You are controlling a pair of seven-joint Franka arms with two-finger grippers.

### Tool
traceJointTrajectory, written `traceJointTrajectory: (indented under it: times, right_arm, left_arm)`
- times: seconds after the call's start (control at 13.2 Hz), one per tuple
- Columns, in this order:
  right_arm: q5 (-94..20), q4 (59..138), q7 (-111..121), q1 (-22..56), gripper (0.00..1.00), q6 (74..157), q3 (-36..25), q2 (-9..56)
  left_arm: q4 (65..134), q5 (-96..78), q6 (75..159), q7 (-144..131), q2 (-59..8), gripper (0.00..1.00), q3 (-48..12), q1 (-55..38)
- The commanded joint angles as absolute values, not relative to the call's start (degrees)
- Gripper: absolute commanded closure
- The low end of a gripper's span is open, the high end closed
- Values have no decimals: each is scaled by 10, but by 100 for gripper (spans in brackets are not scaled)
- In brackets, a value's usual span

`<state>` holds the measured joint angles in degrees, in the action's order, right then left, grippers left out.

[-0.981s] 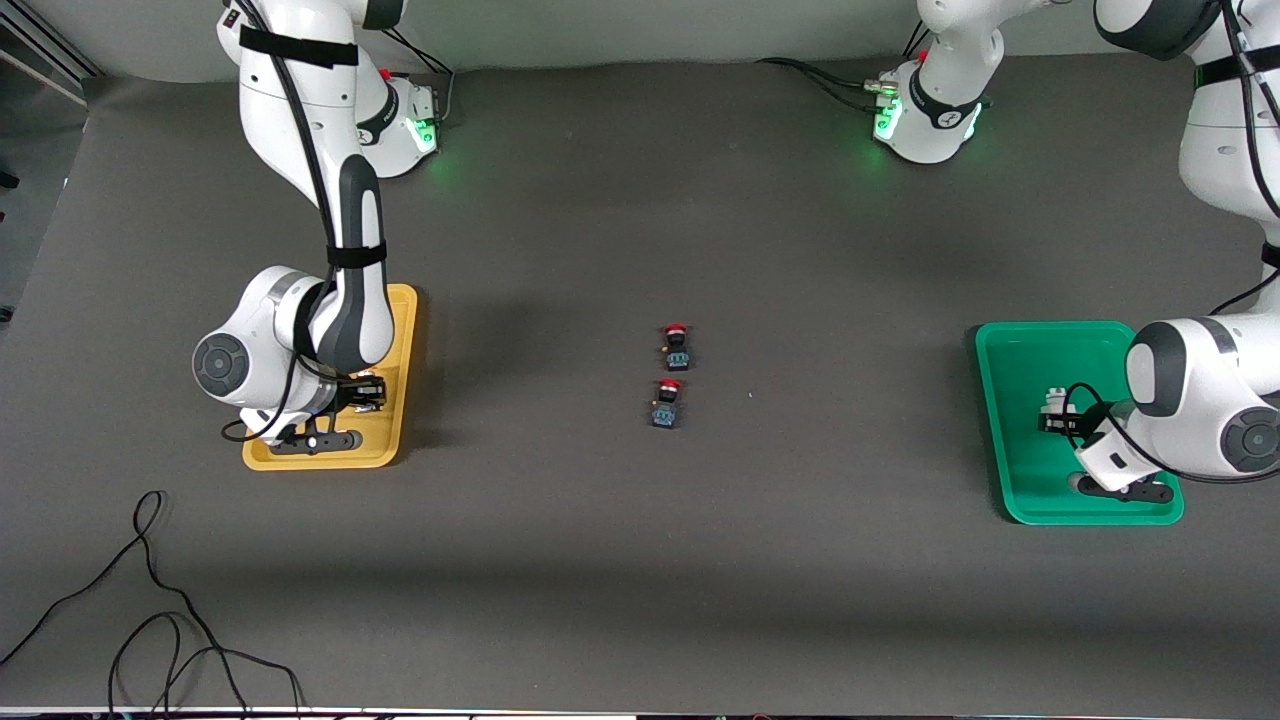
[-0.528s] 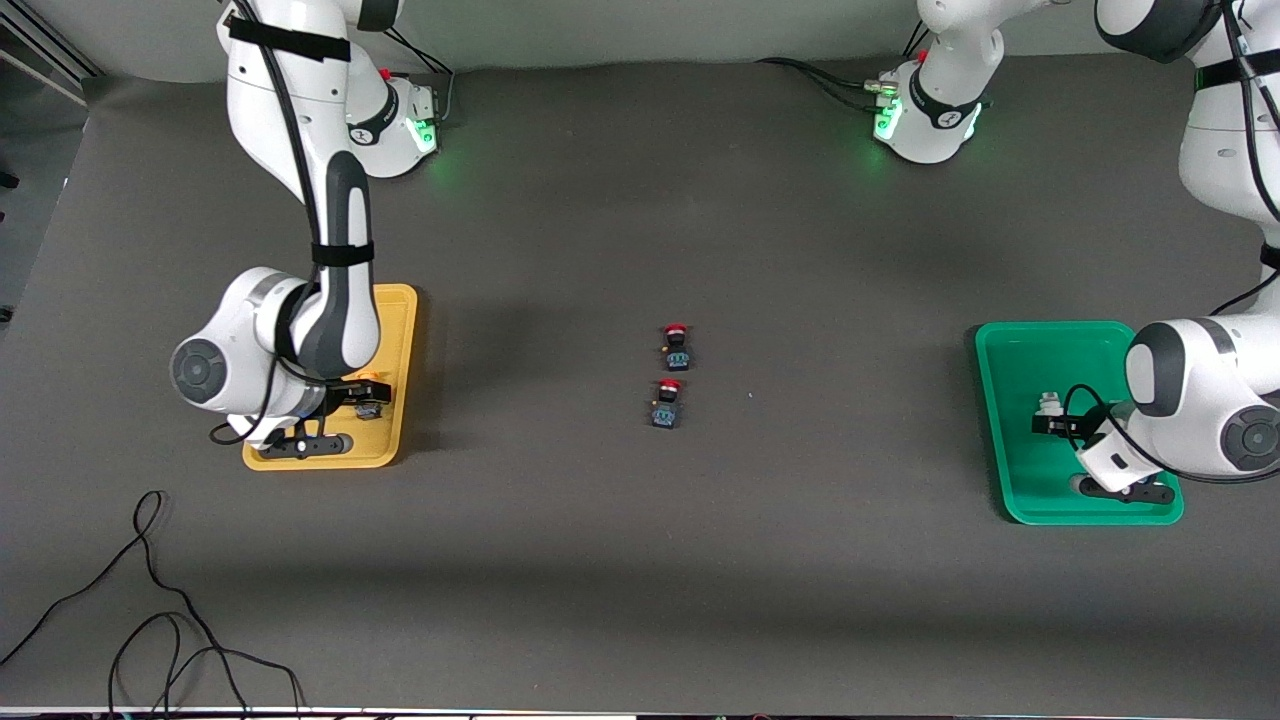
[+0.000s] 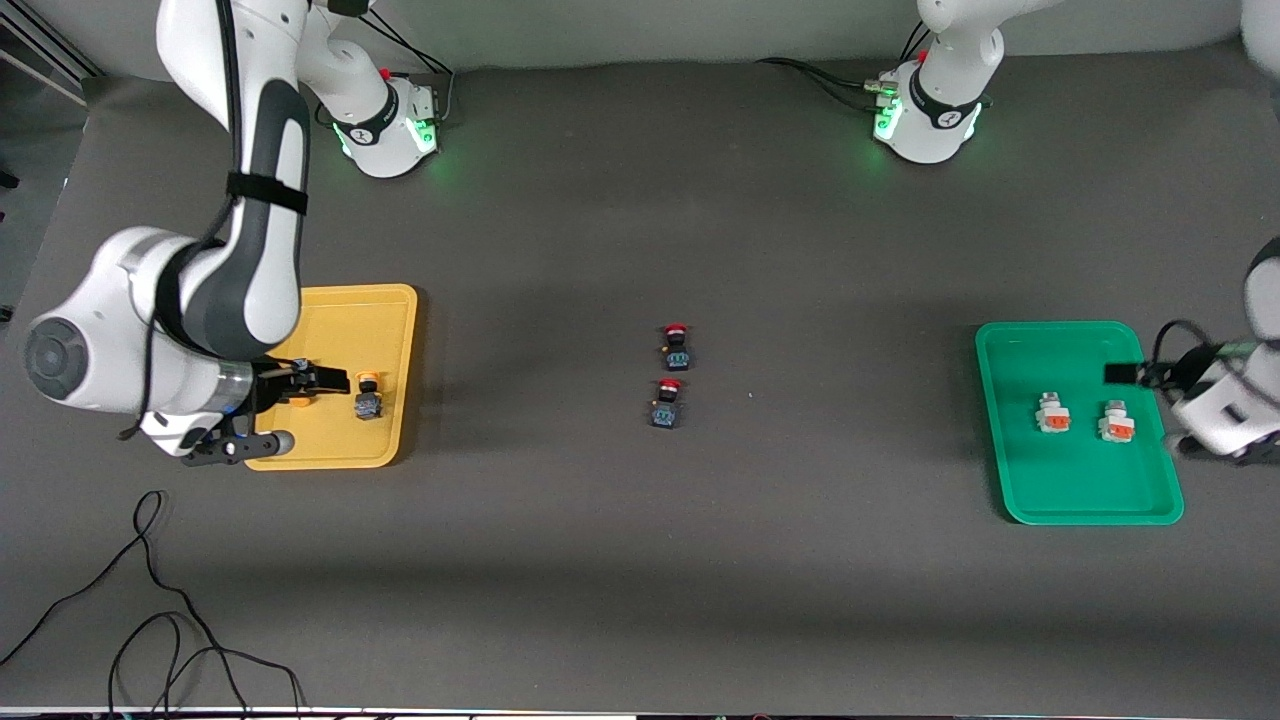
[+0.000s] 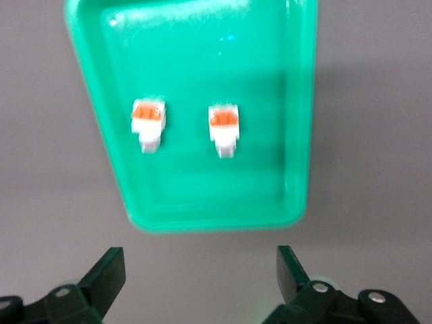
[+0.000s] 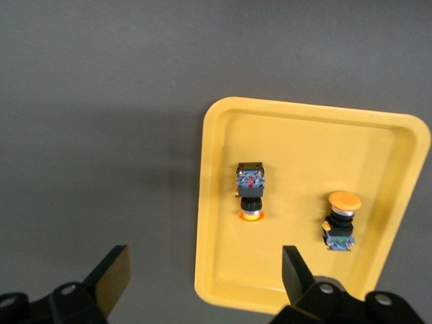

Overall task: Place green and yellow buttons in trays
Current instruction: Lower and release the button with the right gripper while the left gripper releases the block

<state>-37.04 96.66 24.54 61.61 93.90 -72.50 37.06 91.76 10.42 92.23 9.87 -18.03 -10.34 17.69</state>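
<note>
I work at a wide desk (image 3: 640, 560) covered with a dark grey matte sheet, and a pale wall runs along the edge where my two bases stand. A loose black cable (image 3: 150, 610) lies on the desk corner nearest the front camera, at my right arm's end.

My right gripper (image 5: 202, 280) hangs over the edge of the shallow yellow plastic tray (image 3: 395, 440) at my right arm's end; its jaws are spread wide and hold nothing. In this tray lie two small black-bodied push buttons with round yellow-orange caps (image 3: 367, 397) (image 5: 251, 192). One is plain in the front view; the second one seems partly hidden there under my right wrist.

My left gripper (image 4: 201, 273) is above the desk just beside the shallow green plastic tray (image 3: 1080, 505) at my left arm's end; its jaws are also fully apart and empty. Two small white blocky switches with orange faces (image 3: 1051, 413) (image 4: 148, 123) sit side by side in the green tray, apart from each other.

In the middle of the desk, well apart from both trays, two small black-bodied buttons with red caps (image 3: 676, 346) lie one nearer to the front camera than the other.
</note>
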Motion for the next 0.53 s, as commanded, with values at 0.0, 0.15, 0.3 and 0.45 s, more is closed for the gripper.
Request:
traceJointTrajectory:
  times: [0.0,0.15,0.3,0.45]
  right_arm:
    - [-342,933,246,670,0,904,-779,369]
    - [-338,914,246,686,0,889,-808,369]
    - [-337,889,246,686,0,862,-816,367]
    - [-303,877,227,686,0,854,-809,328]
  left_arm:
    - [861,101,806,105,-140,0,-112,170]
    - [775,73,714,104,-138,0,-120,170]
    - [746,66,692,104,-140,0,-120,168]
    - [746,44,682,104,-137,0,-122,169]
